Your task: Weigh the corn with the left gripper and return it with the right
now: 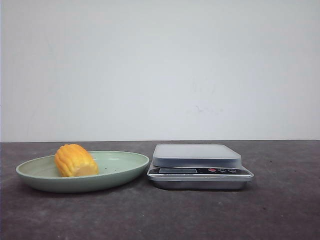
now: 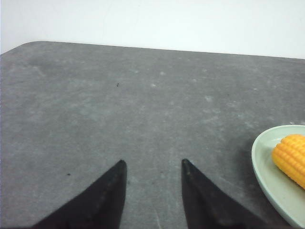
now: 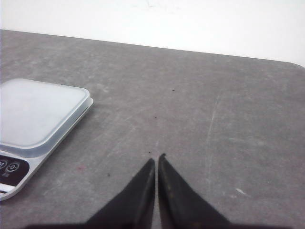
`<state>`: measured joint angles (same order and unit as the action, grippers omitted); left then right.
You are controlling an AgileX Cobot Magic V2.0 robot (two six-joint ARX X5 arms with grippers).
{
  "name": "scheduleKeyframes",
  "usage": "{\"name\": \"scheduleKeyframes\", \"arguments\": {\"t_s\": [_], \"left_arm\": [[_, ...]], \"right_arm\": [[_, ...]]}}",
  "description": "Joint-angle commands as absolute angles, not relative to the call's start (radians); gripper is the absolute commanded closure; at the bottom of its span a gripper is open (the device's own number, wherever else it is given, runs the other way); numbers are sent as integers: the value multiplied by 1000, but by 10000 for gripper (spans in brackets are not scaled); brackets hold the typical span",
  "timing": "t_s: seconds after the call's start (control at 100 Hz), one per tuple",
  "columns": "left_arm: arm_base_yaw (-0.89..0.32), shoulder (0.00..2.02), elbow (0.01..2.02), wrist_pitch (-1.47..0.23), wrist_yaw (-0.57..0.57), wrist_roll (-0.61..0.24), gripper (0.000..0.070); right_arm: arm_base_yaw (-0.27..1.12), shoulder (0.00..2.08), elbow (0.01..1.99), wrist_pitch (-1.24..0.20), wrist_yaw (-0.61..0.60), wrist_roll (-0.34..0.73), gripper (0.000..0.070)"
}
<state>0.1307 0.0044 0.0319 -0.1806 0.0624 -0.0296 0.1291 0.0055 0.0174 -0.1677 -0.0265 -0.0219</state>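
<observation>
Left wrist view: the left gripper (image 2: 152, 167) is parted and empty, the corn (image 2: 291, 157) off to one side

The right gripper (image 3: 157, 161) is pressed shut on nothing. The corn is lying in the green plate (image 1: 120, 176) beside the scale (image 1: 199, 165); being rounded, it could be rolled away by an off-centre pinch, or tipped off the platform

Open air above corn (image 1: 75, 160), scale (image 1: 198, 165).

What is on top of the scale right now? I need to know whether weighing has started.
Nothing: the scale has a bare platform. The corn lies on the plate beside it. The display is too small to read.
</observation>
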Motion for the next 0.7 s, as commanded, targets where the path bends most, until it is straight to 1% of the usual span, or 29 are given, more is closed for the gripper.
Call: {"name": "scheduleKeyframes", "arguments": {"t_s": [0.0,0.69], "left_arm": [[134,3,14,-186,72,-36,510],[125,3,14,-186,72,-36,510]], "right_arm": [[128,4,13,-157,-26,-27,693],[128,4,13,-157,-26,-27,693]]}}
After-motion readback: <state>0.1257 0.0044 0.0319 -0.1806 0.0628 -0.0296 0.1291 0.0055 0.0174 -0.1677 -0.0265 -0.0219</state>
